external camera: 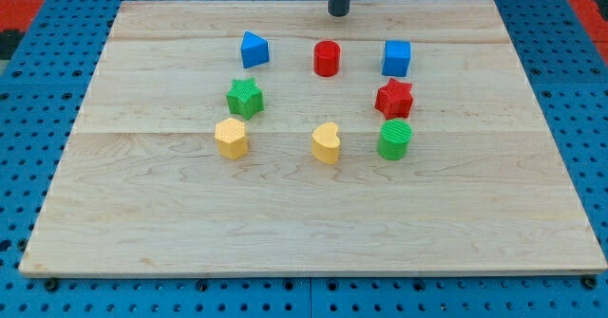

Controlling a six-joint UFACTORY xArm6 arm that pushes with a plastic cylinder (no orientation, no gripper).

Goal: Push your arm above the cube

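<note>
On the bench [142, 233], nearest the view's bottom, sit a yellow block [231, 138], a yellow heart [326, 142] and a green cylinder [394, 140]. Beyond them stand a green star [244, 97] and a red star [394, 98]. The blue cube [396, 58] sits in the far row with a red cylinder [327, 58]. My tip [339, 13] lies above and to the view's left of the cube, well apart, touching nothing. The rod has no fingers, so none open or hold.

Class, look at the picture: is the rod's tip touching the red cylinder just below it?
Apart. The camera view shows bare wood between my tip and the red cylinder, which stands lower in the view.
</note>
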